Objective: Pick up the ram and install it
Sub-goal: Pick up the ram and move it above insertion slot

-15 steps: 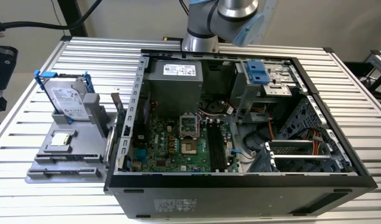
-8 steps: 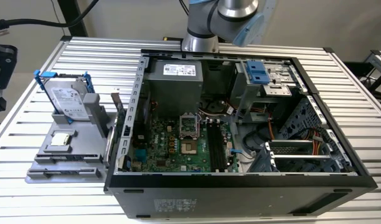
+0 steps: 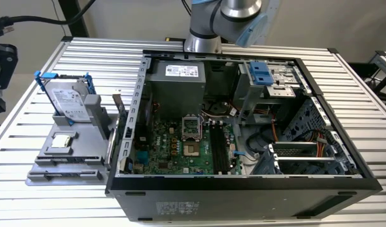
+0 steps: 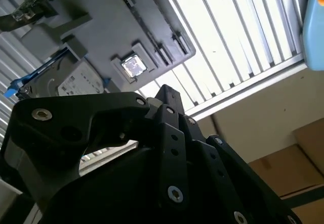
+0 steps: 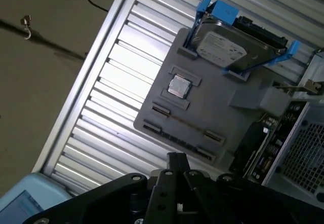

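1. You see the gripper [image 5: 177, 188] as a black body in the foreground of both wrist views. You cannot tell whether it is wide or narrow, or what it holds.
2. Past the gripper, both wrist views look at a gray tray [image 5: 223, 112] that lies on the slatted metal table [image 3: 41, 201].
3. The ram [image 5: 188, 125] seems to be the thin strip that runs edge-on across this tray, between two small slotted holders. You cannot tell its colour, so this is not certain. It is apart from the gripper.
4. On the same tray a hard drive [image 5: 228, 46] in a blue frame stands tilted at one end. A square silver processor chip [image 5: 178, 86] sits in a recess near the middle, between the hard drive and the strip.
5. In the exterior view the tray is at the exterior view's left, just beside the open computer case [image 3: 243, 191].
6. Inside the case lies the green motherboard [image 3: 161, 153]. Its long black memory slots [image 3: 218, 149] run side by side, just to the exterior view's right of the processor socket [image 3: 191, 150].
7. A gray power supply [image 3: 177, 82] stands behind the motherboard.
8. The arm [image 3: 209, 23] rises behind the case, at the far edge of the table.
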Robot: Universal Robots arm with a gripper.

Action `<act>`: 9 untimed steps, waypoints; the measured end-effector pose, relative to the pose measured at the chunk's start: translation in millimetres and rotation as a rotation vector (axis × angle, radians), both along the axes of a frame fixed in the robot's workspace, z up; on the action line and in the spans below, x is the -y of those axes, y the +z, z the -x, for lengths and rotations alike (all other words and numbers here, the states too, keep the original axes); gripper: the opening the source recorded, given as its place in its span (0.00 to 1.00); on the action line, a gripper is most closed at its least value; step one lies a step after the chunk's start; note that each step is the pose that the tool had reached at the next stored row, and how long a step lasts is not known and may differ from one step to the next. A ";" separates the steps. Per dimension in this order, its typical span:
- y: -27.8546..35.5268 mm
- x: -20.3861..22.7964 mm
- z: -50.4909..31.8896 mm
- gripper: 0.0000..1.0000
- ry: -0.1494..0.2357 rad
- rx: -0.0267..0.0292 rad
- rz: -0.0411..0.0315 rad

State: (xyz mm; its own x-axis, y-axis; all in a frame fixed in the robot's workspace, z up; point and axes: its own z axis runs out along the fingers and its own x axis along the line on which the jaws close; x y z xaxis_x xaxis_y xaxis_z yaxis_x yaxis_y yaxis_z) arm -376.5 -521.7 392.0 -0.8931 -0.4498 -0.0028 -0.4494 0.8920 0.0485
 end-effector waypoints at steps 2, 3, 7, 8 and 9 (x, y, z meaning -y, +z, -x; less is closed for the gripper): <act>0.0 -0.2 0.1 0.00 0.020 -0.0001 0.0001; 0.0 -0.2 0.1 0.00 0.032 0.0000 0.0000; 0.0 -0.2 0.1 0.00 0.083 0.0000 0.0000; -0.1 -0.2 0.1 0.00 0.094 0.0000 0.0000; 0.0 -0.2 0.1 0.00 0.100 0.0000 0.0000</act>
State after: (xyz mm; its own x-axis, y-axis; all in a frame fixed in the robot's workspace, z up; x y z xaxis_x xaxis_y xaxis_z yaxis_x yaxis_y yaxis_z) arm -376.7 -521.5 392.0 -0.8437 -0.5368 -0.0028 -0.5363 0.8426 0.0485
